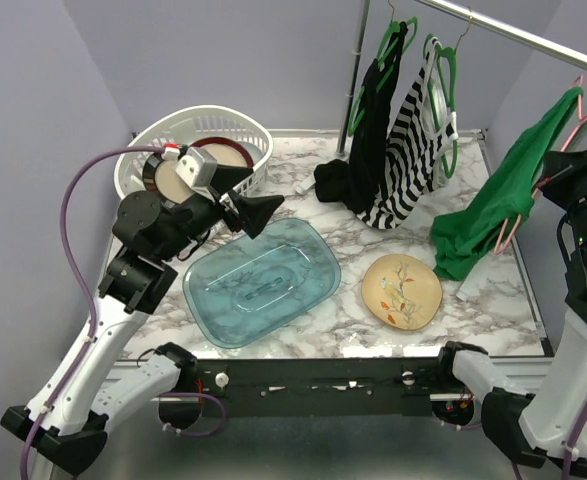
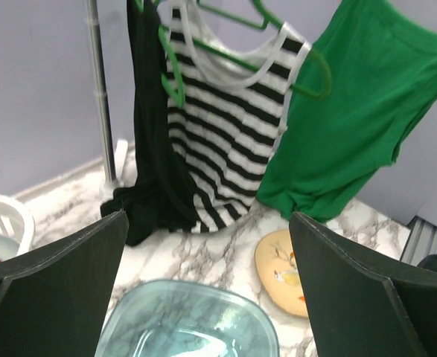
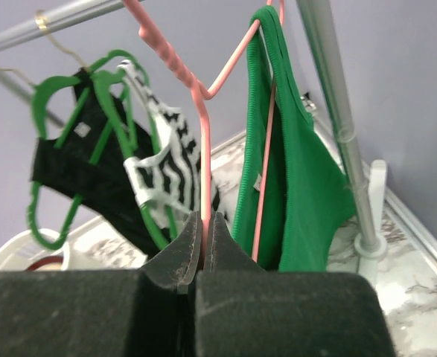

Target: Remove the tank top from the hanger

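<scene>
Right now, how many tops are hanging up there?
3: a black top at the rail's left end, a striped top beside it, and a green top at the right, its pink hanger pinched by the right jaws. None seem hidden.

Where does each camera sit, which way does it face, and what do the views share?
Top external: above and behind, looking down on the table; left arm and right arm show.
Left wrist: faces the hanging striped top across the table; left gripper open.
Right wrist: looks up the pink hanger; right gripper shut on it.
Shared: the green tank top, in all three.
</scene>
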Tool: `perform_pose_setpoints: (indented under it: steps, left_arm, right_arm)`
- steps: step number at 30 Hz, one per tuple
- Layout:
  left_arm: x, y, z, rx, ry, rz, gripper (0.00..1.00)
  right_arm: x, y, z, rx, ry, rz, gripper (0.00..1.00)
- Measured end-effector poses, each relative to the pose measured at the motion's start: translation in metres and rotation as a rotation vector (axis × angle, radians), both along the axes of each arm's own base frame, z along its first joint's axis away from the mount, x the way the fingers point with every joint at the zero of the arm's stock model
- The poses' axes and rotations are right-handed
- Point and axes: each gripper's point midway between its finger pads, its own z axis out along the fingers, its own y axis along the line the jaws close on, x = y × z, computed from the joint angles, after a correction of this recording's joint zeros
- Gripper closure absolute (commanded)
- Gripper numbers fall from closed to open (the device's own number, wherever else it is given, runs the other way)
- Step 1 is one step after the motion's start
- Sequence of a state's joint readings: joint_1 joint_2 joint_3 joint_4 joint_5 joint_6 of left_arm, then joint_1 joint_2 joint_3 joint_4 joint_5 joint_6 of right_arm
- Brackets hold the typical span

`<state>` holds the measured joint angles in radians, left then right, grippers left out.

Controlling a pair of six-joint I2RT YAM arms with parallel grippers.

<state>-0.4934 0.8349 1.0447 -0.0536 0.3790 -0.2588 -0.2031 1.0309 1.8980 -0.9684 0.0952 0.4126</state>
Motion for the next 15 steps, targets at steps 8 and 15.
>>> perform_pose_setpoints:
  steps: [8, 15]
  left_arm:
    - [-0.04, -0.051, 0.069, -0.051, -0.13, -0.192, 0.01]
    - [-0.079, -0.147, 0.042, 0.004, -0.175, -0.4, 0.01]
  right_arm:
    - [-0.036, 0.034, 0.006, 0.078, -0.082, 0.124, 0.99]
    - [-0.042, 0.054, -0.014, 0.188, -0.079, 0.198, 0.99]
